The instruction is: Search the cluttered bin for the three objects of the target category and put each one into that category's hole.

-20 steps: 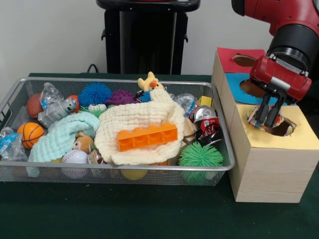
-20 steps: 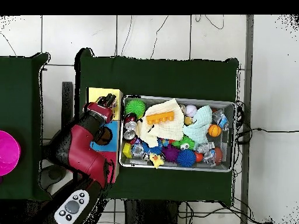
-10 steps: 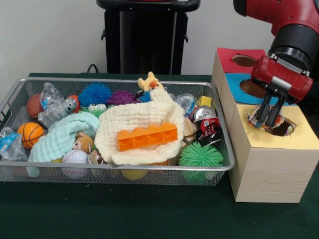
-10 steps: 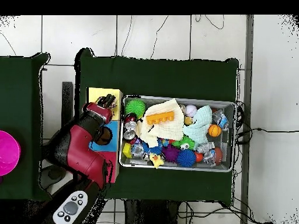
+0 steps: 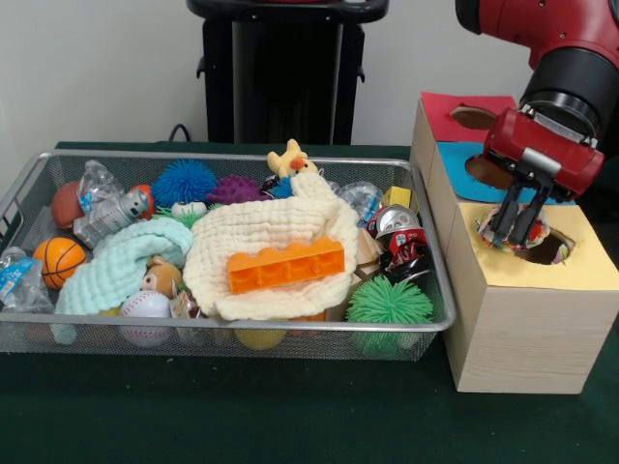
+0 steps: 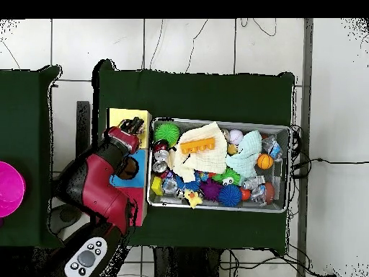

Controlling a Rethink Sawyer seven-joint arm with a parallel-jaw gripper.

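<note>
One wire bin [image 5: 19,198] is filling the left and middle of the frame, crowded with balls, cloths and an orange brick [image 5: 286,265]. At right, the wooden box [image 5: 522,329] is sitting beside it; the pincer [image 5: 515,230] is gripping a crumpled wrapper [image 5: 519,228] over the yellow section's hole [image 5: 547,250].

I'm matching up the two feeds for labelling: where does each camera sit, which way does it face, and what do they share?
Front view: across the table, angled down, facing the wire bin and wooden box; red arm and gripper enter top right, over the yellow hole.
Overhead view: above, straight down on the green cloth; arm comes from bottom left.
Shared: bin, box, gripper, orange brick.
</note>
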